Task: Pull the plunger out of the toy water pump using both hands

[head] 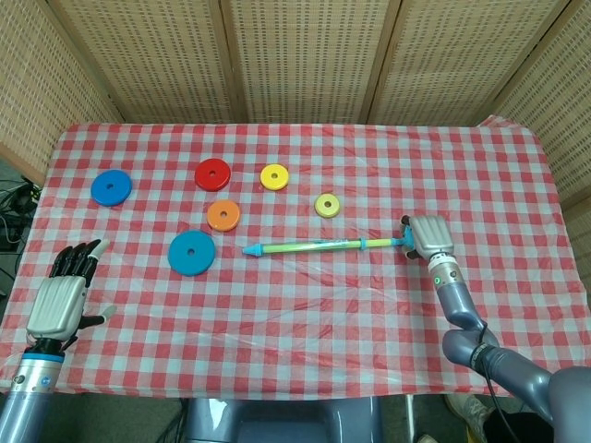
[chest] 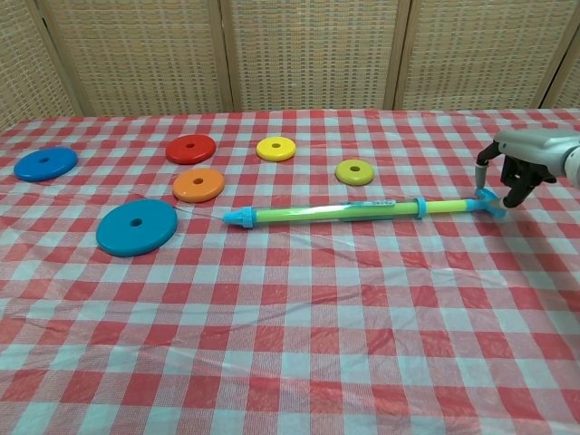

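Plunger handle (chest: 490,201), right hand (chest: 521,163) poised above

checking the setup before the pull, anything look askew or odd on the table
Nothing is damaged or spilled. The toy water pump lies flat, and the coloured rings sit flat around it. Only the tablecloth looks rumpled, creased just in front of the pump.

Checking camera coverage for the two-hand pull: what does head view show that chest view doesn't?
Head view only: the left hand, raised over the table's near-left edge, holding nothing, fingers apart, and the whole right arm. Chest view only: the right hand's fingers seen side-on, around the pump's handle; whether they grip it is unclear. Both show the right hand, the toy water pump, six coloured rings and the checked tablecloth.
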You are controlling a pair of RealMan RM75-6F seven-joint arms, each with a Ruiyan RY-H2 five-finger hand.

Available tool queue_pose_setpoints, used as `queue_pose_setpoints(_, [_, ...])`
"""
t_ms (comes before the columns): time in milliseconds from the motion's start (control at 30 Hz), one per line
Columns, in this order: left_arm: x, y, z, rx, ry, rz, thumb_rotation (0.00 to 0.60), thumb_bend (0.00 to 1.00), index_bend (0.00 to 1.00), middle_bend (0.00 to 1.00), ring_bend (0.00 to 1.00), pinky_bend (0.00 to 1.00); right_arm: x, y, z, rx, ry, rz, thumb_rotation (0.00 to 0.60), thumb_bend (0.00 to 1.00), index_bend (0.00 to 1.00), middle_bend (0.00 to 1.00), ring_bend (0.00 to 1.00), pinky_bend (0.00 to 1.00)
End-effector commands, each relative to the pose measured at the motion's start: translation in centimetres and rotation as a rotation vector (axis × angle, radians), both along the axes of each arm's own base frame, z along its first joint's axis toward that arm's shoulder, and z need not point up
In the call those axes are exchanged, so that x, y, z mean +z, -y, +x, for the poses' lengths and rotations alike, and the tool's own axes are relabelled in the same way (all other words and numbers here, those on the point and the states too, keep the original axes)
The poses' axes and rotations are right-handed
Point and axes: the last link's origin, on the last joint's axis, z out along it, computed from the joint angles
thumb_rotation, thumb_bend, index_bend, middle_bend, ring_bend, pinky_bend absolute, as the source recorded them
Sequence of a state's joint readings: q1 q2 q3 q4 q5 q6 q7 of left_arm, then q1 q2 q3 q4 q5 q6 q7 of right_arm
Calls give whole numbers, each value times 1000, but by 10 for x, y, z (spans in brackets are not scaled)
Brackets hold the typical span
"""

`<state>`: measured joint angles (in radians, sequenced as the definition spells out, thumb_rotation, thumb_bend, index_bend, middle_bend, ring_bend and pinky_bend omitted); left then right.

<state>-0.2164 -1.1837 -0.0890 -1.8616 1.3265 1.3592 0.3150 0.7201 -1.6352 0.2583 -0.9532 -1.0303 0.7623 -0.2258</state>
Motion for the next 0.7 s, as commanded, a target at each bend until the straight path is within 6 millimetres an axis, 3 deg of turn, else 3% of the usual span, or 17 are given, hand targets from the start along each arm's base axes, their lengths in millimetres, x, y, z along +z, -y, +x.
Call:
queue_pose_setpoints(33, [0,-2,0,2,-1,2,600,181,0,0,0,0,-5,3,-1,-10,3,11,600,503,482,1000,1000,859])
queue_pose_setpoints(533, [-4,-11,4,1,0,-4,600,181,0,0,0,0,-21,5,-6,-24,-1,42,600,504,506,1000,1000,859])
queue_pose_setpoints(700, [-4,-12,3,2,4,-7,600,182,0,0,0,0,-24,5,-7,-22,-5,39,600,505,577,1000,1000,859])
